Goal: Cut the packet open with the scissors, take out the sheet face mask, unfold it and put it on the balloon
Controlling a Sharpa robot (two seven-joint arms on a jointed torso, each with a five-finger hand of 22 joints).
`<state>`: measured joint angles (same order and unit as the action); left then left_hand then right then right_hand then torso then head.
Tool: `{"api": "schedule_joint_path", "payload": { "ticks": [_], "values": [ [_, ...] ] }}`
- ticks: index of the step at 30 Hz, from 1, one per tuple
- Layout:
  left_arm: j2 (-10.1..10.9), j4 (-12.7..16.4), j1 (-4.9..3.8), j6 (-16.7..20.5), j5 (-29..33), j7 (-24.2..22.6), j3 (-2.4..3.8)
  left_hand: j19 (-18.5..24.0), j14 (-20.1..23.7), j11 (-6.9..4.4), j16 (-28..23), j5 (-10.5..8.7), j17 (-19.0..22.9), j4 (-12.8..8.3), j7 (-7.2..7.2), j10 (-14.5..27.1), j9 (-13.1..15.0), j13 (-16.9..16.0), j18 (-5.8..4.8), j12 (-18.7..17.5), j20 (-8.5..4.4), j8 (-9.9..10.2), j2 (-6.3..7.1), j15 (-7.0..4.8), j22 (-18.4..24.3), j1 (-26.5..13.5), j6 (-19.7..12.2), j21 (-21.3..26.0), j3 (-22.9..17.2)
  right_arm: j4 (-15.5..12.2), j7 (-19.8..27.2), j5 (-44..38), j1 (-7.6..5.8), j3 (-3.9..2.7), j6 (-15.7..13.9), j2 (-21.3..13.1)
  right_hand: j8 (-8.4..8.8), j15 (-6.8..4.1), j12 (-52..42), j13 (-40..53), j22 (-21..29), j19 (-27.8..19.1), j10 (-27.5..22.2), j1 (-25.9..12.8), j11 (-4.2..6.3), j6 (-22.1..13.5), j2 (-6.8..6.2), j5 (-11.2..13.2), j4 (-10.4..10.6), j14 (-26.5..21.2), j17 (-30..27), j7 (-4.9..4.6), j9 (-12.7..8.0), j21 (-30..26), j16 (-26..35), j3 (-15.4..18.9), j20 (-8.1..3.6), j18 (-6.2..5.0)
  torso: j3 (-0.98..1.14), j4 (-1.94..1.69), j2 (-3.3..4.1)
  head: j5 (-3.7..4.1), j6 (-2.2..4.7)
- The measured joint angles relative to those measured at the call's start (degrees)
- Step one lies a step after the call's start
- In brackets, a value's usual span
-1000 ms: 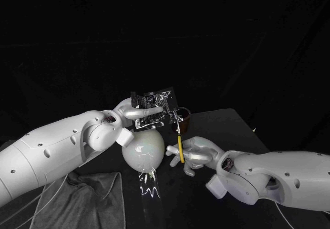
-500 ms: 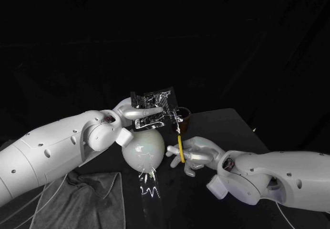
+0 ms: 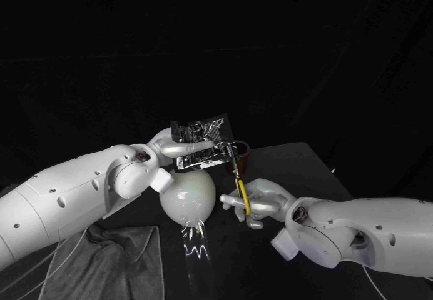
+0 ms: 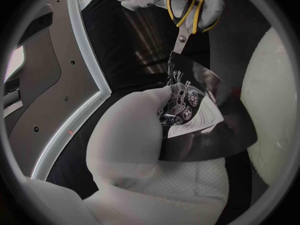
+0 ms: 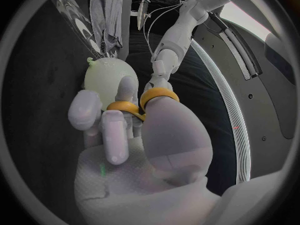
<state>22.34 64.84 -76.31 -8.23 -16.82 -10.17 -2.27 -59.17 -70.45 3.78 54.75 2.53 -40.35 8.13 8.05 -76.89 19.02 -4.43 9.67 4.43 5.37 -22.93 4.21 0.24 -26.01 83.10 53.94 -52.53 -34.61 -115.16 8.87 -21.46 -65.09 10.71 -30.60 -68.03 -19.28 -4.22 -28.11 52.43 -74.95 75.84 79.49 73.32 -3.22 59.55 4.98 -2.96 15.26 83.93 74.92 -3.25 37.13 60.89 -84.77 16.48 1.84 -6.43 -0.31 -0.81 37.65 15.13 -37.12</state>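
Moved: your right hand has nudged the scissors closer to the packet.
Packet: pinched in your left hand, raised near the balloon.
Scissors: your right hand's fingers grip the yellow handles.

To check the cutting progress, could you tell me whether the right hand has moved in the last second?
Yes, slightly: the right hand with the scissors has edged away from the balloon, toward the picture's right.

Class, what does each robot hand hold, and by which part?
Left hand pinches the packet by one edge; right hand holds the scissors by their yellow handles, blades at the packet.
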Motion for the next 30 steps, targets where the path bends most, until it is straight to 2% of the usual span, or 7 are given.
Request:
{"api": "schedule_joint_path", "payload": {
  "ticks": [6,9,12,16,19,22,30],
  "values": [
    [0.03,-0.03,0.00,-0.17,-0.18,-0.26,0.00,0.00,0.00,0.00,0.00,-0.02,-0.18,0.00,-0.14,0.00,0.00,0.00,-0.04,0.00,0.00,0.07,0.00,0.01,0.00,0.00,0.16,0.00,0.00,0.01,-0.05,0.00,-0.02,0.00,-0.26,-0.01,0.15,-0.02,0.00,-0.68,0.03,0.00,-0.17,0.15,0.15,-1.13,0.14,0.00,0.58,0.00,0.18,-0.31,0.80,-0.08,0.00,2.18,0.00,0.28,0.00,-0.01,0.00,0.00,0.06],
    [0.05,-0.05,0.00,-0.19,-0.23,-0.34,0.00,0.15,0.00,0.00,0.00,-0.02,-0.18,0.00,-0.14,0.00,0.00,0.00,-0.38,0.00,-0.15,0.14,0.01,0.02,0.01,-0.01,0.16,0.00,0.00,-0.04,-0.04,-0.01,-0.03,0.01,-0.35,-0.01,2.01,-0.01,0.51,-10.30,0.05,-0.77,-0.74,0.29,0.71,-2.61,0.29,0.00,0.98,0.01,0.18,-1.35,0.81,-1.94,0.57,4.18,0.71,0.29,-0.01,-0.01,-0.01,0.03,0.15],
    [0.05,-0.05,0.00,-0.19,-0.26,-0.40,0.01,0.15,-0.01,0.01,0.00,-0.03,-0.18,0.00,-0.14,0.00,0.00,0.01,-0.13,0.00,-0.15,0.11,0.01,0.01,0.01,-0.02,0.16,0.00,0.00,-0.05,0.00,-0.02,-0.04,0.01,-0.37,-0.01,4.11,1.22,4.78,-13.34,0.05,-2.29,-2.49,0.27,1.77,-4.42,0.32,0.00,0.98,0.10,-0.95,-0.76,0.66,-4.10,1.63,5.83,1.45,0.29,-0.02,-0.01,-0.01,0.03,0.22],
    [0.11,-0.13,0.00,-0.18,-0.29,-0.46,0.01,0.14,-0.23,0.01,-0.01,-0.03,-0.18,0.00,-0.14,0.01,0.00,0.01,0.10,0.00,-0.14,0.00,0.03,-0.04,0.01,-0.03,0.16,0.00,0.00,-0.01,0.03,-0.02,-0.05,0.01,-0.36,0.03,6.25,3.07,10.65,-16.53,0.04,-3.44,-7.18,0.33,0.14,-9.08,0.99,0.00,0.92,0.09,-2.37,-3.50,0.18,-6.01,2.12,7.60,2.60,0.29,-0.02,-0.01,-0.01,0.03,0.33],
    [0.14,-0.15,0.00,-0.18,-0.32,-0.49,0.01,0.13,-0.23,0.01,-0.01,-0.11,-0.18,0.00,-0.13,0.01,0.00,0.01,0.11,0.00,-0.14,-0.01,0.03,-0.03,0.01,-0.03,0.16,0.01,0.00,0.01,0.03,-0.02,-0.06,0.01,-0.32,0.05,7.38,3.87,13.95,-18.80,0.03,-4.16,-9.21,0.15,-0.80,-10.25,1.14,0.00,1.09,0.10,-3.13,-4.37,-0.09,-6.90,2.33,8.18,3.32,0.30,-0.02,-0.01,0.00,0.03,0.37],
    [0.14,-0.13,0.00,-0.18,-0.34,-0.54,-0.01,0.13,-0.23,0.01,-0.01,-0.15,-0.18,0.00,-0.12,0.01,0.00,0.01,0.12,0.00,-0.13,-0.01,0.03,-0.03,0.02,-0.03,0.15,0.01,0.00,-0.02,0.00,-0.05,-0.07,-0.01,-0.23,0.06,8.69,4.85,18.02,-22.14,0.01,-4.97,-10.95,-0.39,-2.03,-11.56,1.17,-0.01,1.09,0.10,-3.70,-6.27,-0.39,-7.59,2.33,8.18,4.13,0.30,-0.02,-0.01,0.00,0.04,0.34],
    [0.22,-0.08,0.03,-0.33,-1.02,-0.82,-0.03,0.12,-0.24,0.01,-0.01,-0.17,-0.18,0.00,-0.05,0.01,0.00,0.02,0.13,0.00,-0.13,-0.03,0.04,-0.02,-0.04,-0.04,0.21,0.01,0.00,-0.06,-0.11,-0.09,-0.10,-0.03,-0.12,0.01,10.22,5.65,22.19,-26.84,0.00,-5.90,-11.74,-0.96,-2.84,-12.19,0.60,-0.01,1.09,0.09,-5.18,-6.89,-0.95,-8.87,2.99,8.18,5.22,-0.59,-0.02,-0.01,0.00,0.04,0.29]
  ]
}}
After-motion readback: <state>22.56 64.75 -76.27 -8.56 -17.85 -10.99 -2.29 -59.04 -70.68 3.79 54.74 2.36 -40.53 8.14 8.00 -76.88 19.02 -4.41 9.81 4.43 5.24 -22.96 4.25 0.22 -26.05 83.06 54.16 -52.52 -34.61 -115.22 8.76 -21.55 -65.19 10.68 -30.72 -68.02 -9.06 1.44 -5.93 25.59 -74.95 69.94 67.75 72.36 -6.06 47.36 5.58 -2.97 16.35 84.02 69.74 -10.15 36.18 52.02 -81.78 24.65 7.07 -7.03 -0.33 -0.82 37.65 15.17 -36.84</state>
